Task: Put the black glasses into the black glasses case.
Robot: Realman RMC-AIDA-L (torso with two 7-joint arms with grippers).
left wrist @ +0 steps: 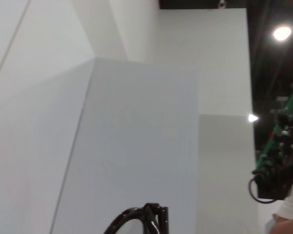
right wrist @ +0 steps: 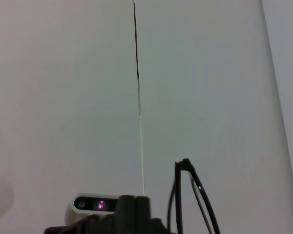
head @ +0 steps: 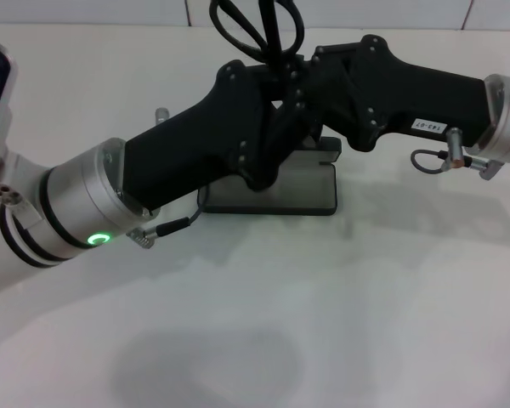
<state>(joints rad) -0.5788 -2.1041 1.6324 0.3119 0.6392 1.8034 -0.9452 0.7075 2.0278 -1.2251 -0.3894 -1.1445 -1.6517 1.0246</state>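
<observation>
together both tools meet above the black glasses case (head: 276,187), which lies open on the bench (head: 255,323); the black glasses (head: 259,30) are held up between them, probably to fold the temples, though i cannot tell either tool's grip

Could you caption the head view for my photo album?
Two black robot arms meet, raising thin black-framed glasses above an open black case.
</observation>
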